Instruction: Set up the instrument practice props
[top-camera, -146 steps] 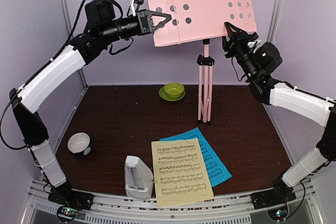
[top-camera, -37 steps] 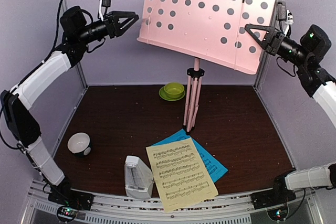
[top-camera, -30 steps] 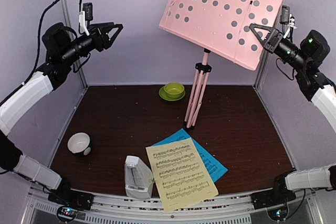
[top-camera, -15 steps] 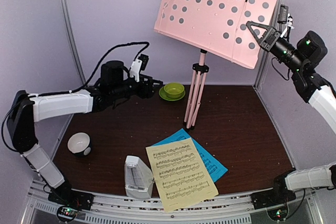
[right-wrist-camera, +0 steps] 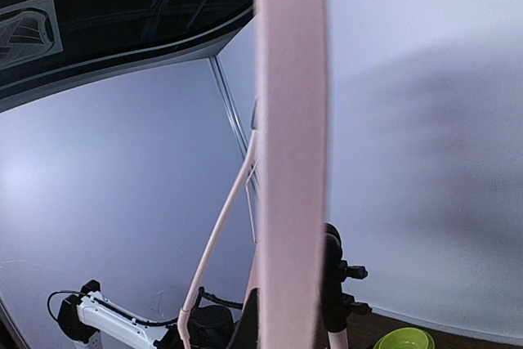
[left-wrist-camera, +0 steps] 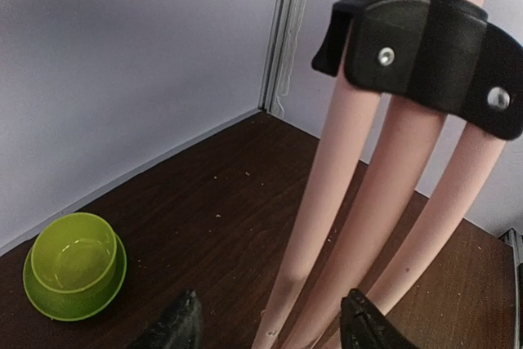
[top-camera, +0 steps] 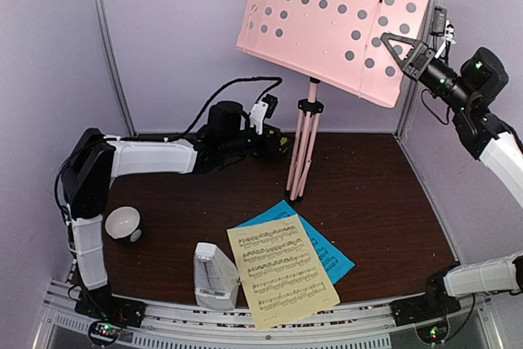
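The pink music stand stands at the back of the table with its hole-punched panel tilted and its tripod legs close together. My right gripper is shut on the panel's right edge; the right wrist view shows that panel edge-on. My left gripper is low beside the legs and open, with the pink legs between its black fingertips, not pinched. The yellow page lies over the blue page at the front. The metronome stands left of them.
A green bowl on its saucer sits left of the legs near the back wall, hidden behind my left wrist in the top view. A small white-and-black bowl is at the left front. Metal posts frame the back corners.
My left arm has swung down from high on the left to the stand's legs, its jaws narrowing a little. The panel has tilted slightly. The right gripper keeps its hold.
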Robot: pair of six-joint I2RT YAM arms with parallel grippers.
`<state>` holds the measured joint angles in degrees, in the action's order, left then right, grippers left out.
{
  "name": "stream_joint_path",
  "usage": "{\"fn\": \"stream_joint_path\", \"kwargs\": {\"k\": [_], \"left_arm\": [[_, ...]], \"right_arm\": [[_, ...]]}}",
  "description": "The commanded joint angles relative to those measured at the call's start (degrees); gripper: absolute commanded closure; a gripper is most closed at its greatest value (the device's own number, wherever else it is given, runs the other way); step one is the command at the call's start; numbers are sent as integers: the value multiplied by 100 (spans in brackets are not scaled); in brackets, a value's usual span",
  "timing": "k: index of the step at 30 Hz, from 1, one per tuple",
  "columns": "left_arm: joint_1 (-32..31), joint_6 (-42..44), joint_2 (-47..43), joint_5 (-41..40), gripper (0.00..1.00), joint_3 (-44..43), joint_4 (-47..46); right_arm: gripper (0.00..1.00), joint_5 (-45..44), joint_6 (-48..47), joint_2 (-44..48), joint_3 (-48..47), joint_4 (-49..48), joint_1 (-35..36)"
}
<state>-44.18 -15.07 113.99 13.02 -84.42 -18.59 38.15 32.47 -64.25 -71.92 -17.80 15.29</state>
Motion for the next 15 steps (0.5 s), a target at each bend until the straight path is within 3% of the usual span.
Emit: {"fn": "stream_joint_path", "kwargs": {"k": [1,15], "left_arm": [[-11,27,261,78,41,-514,-264],[-24,76,1085,-246,52,-1351,83]], "right_arm": [[100,-180,-95,-18,-384,-713,100],[100,-273,-144,-184,-710,-339,311]]}}
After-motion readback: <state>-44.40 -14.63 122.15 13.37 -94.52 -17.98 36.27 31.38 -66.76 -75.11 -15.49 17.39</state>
